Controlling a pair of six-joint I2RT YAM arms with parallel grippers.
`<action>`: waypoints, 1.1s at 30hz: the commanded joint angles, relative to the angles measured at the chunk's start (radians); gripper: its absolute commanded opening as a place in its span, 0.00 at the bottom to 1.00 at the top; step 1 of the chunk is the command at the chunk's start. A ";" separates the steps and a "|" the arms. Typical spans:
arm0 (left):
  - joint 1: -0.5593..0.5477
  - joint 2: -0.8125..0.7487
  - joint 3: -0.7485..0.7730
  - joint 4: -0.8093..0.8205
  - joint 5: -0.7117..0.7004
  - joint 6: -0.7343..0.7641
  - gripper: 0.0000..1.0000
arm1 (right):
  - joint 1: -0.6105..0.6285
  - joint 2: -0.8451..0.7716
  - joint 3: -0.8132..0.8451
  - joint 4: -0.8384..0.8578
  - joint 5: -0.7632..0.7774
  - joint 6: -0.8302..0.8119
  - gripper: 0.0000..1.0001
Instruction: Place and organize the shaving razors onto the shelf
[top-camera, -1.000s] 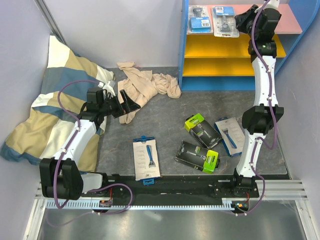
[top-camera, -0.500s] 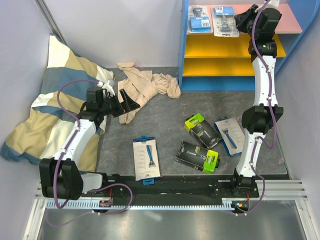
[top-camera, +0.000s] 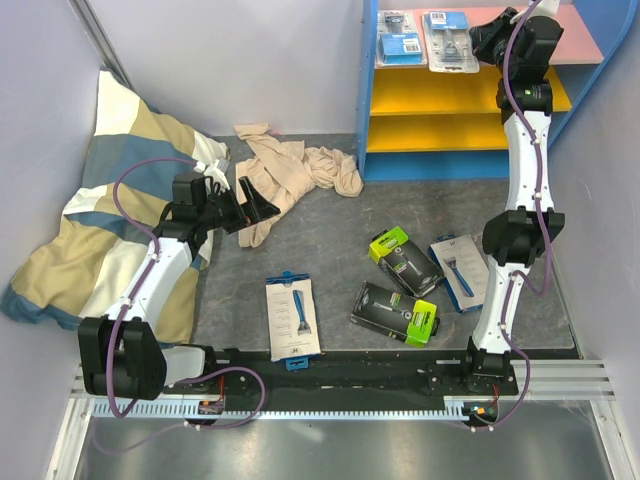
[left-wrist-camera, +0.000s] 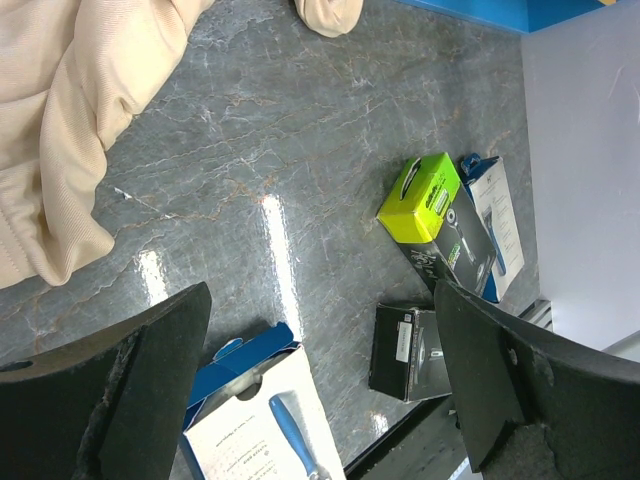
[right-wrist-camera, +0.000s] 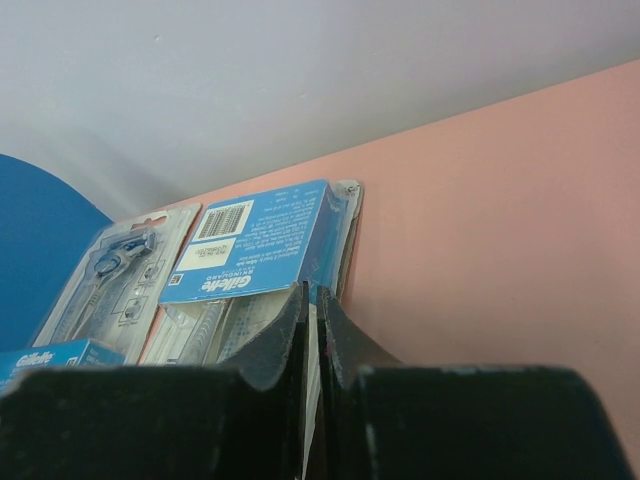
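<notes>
Two clear blister razor packs (top-camera: 400, 40) (top-camera: 448, 40) lie side by side on the shelf's pink top board (top-camera: 575, 40). My right gripper (top-camera: 478, 42) is at the right pack's edge; in the right wrist view its fingers (right-wrist-camera: 316, 295) are shut on the thin edge of that pack (right-wrist-camera: 262, 240). On the floor lie two white-blue boxes (top-camera: 292, 318) (top-camera: 462, 270) and two black boxes with lime ends (top-camera: 403, 258) (top-camera: 395, 312). My left gripper (top-camera: 255, 208) hovers open near the cloth, holding nothing; its wrist view shows a white-blue box (left-wrist-camera: 265, 420) below the gripper (left-wrist-camera: 320, 290).
A beige cloth (top-camera: 290, 175) is crumpled on the floor left of the shelf. A striped pillow (top-camera: 110, 210) leans in the left corner. Two yellow boards (top-camera: 450, 100) sit under the pink one. White walls close in both sides.
The right gripper and the blister pack it grips have edged slightly farther back on the pink board. The left arm has not moved.
</notes>
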 joint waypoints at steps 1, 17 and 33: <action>0.003 0.004 0.039 0.008 -0.004 0.002 1.00 | 0.025 0.082 -0.018 -0.040 -0.050 0.001 0.13; 0.003 -0.005 0.012 0.020 0.019 0.007 1.00 | 0.027 -0.207 -0.228 0.066 0.062 0.014 0.16; 0.003 -0.031 -0.054 0.055 0.051 0.002 1.00 | 0.027 -0.600 -0.668 0.087 0.043 -0.014 0.13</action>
